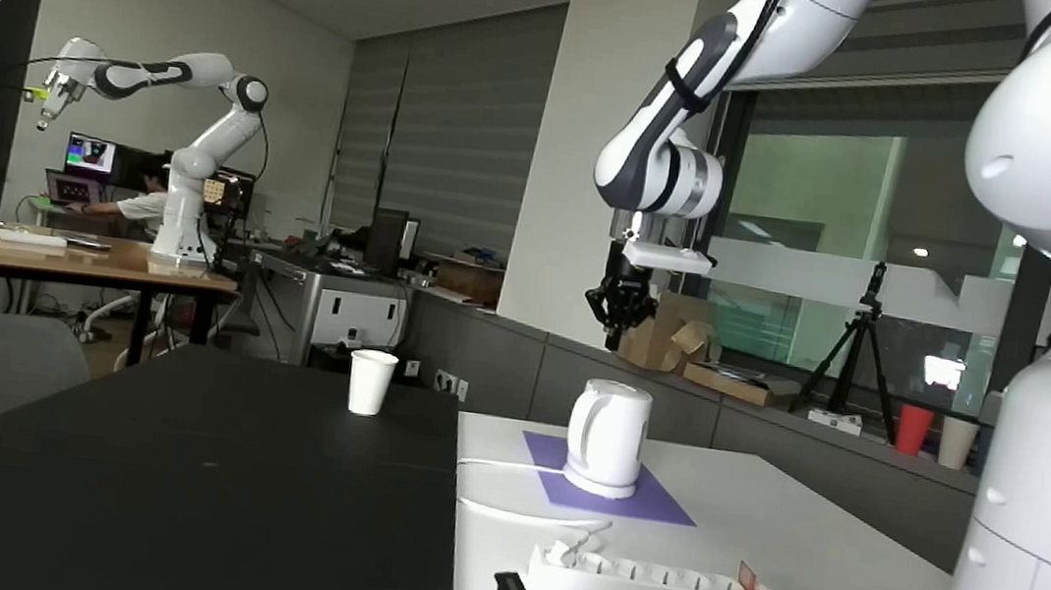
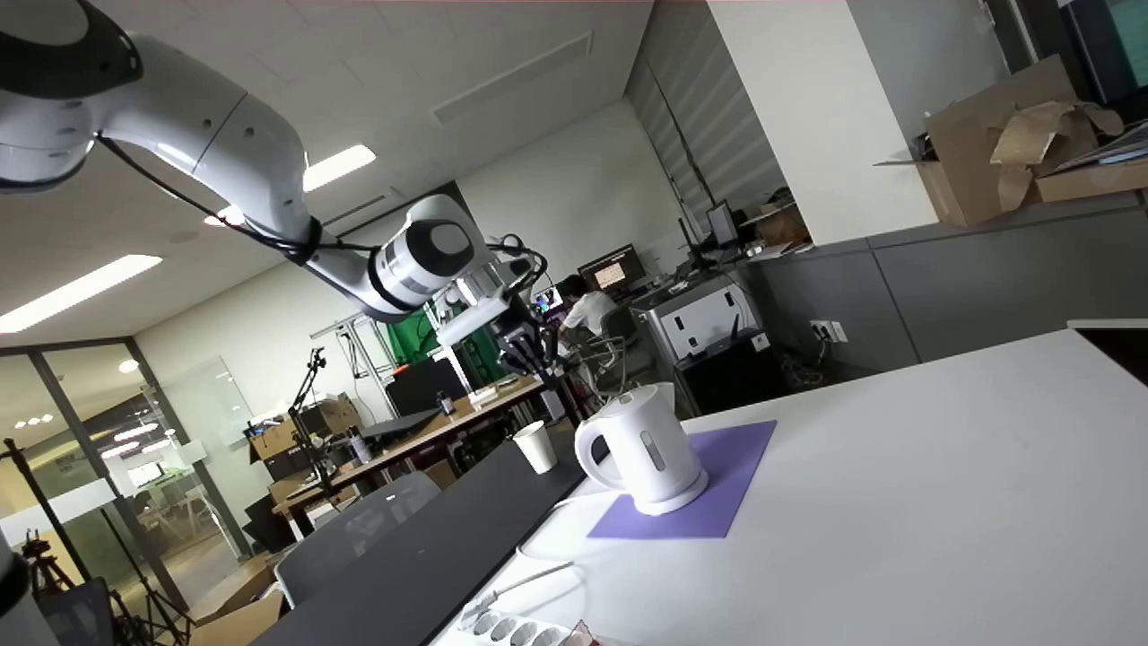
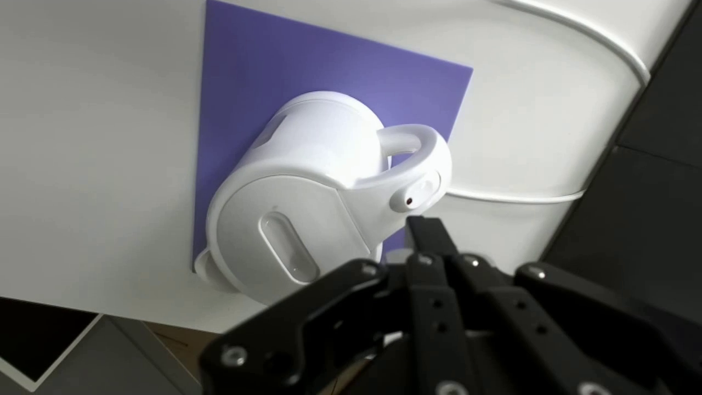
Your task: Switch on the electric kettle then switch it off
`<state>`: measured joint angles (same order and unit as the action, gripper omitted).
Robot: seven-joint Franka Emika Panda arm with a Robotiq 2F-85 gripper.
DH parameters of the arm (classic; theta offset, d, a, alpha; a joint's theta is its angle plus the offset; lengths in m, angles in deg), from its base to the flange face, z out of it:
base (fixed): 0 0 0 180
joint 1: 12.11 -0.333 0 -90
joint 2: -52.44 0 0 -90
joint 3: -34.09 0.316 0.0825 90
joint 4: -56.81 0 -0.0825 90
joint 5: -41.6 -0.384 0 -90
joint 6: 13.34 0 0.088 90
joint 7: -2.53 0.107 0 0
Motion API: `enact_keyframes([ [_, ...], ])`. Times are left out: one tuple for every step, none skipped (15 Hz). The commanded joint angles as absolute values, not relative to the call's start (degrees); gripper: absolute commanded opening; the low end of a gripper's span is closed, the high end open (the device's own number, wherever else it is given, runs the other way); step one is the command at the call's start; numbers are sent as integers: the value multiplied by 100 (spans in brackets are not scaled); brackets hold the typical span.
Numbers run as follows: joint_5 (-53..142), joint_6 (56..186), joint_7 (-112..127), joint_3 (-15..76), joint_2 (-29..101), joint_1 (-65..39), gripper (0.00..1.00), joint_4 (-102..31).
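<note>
While the kettle (image 2: 650, 449) stood upright on its base (image 1: 600, 488), on the purple mat (image 3: 263, 55) that covered part of the white surface (image 2: 897, 502), the tool (image 3: 431, 227) hung above it with its fingers together and nothing between them. In both exterior views a gap showed between tool and kettle, so they were apart.

The step in hand was, by my judgement, the approach to switching on, though the pose would have suited switching off just as well: I could not tell which way the switch (image 3: 424, 188) was set, or whether the dark reddish dot (image 3: 409, 201) on it was lit.

That switch was on the upper bend of the handle (image 3: 437, 151), and in the wrist view it appeared just beyond the fingertips (image 3: 422, 236). The next move seemed to call for a small shift to bring the joined tips over it, then a slow descent and a gentle push on one end, with no grasp needed. Pushing hard there, out to the side of the body, might have tipped or slid the kettle. The second half would likely have needed the tips on the switch again, working it the opposite way.
</note>
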<state>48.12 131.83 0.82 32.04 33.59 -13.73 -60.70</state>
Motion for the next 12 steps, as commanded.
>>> enact_keyframes([
  [4743, 13010, 29, 3264, 3407, -1295, 0, -5979],
  [4751, 13007, 35, 3261, 3413, -1297, 0, -5977],
  [4764, 13003, 47, 3253, 3424, -1301, 0, -5963],
  [4802, 13002, 81, 3232, 3430, -1314, 0, -5937],
  [4834, 12981, 118, 3210, 3429, -1323, 0, -5877],
  [4875, 12959, 168, 3178, 3419, -1332, 0, -5794],
  [4900, 12935, 202, 3152, 3407, -1332, 0, -5708],
  [4941, 12925, 248, 3116, 3392, -1338, 0, -5632],
  [4953, 12902, 260, 3093, 3381, -1334, 0, -5562],
  [4964, 12868, 273, 3068, 3369, -1332, 0, -5497],
  [4964, 12843, 275, 3052, 3360, -1326, 0, -5442],
  [4965, 12825, 277, 3037, 3352, -1322, 0, -5394],
])
